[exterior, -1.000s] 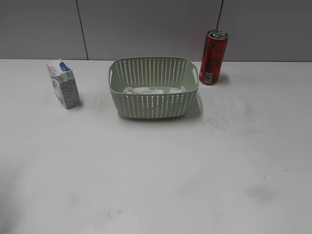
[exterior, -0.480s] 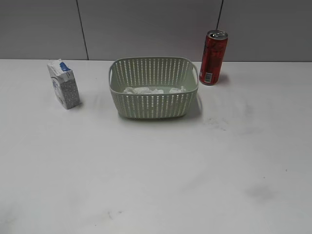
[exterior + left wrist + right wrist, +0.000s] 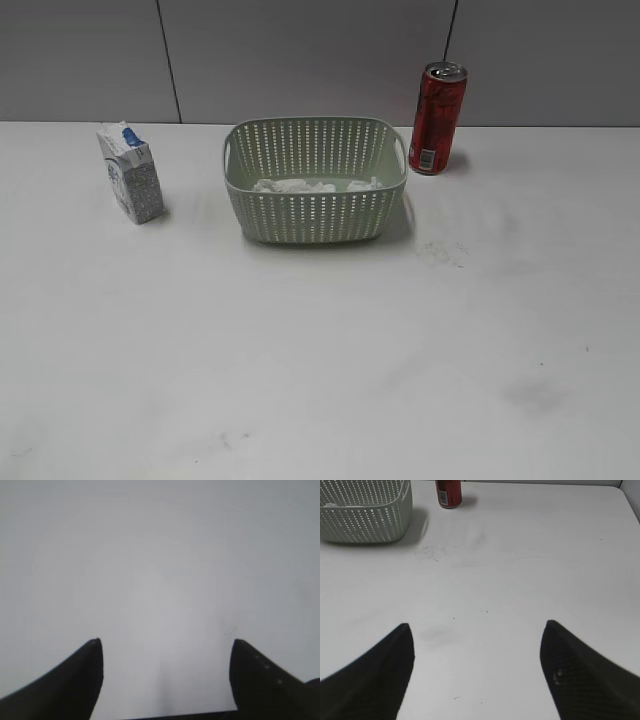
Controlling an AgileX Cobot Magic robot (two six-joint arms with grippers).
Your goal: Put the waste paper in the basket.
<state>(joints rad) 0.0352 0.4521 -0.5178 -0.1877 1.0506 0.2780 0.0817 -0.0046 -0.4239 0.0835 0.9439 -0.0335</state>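
Across the frame's upper centre, the pale sage-green perforated plastic basket already holds the crumpled white waste paper, with bare white table around it. Upper left in its own view, the basket lies well beyond the right gripper; left gripper sees only tabletop. Both jaws stand apart, empty.

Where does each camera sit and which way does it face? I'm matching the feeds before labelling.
Exterior view: in front of the table, slanting down at the pale green slotted plastic basket with crumpled white waste paper, the red can and the white-and-blue carton; no arm shows.
Left wrist view: faces bare white table; the open left gripper shows.
Right wrist view: looks across the table; the open right gripper shows.
Shared: the exterior and right wrist views both show basket and can.
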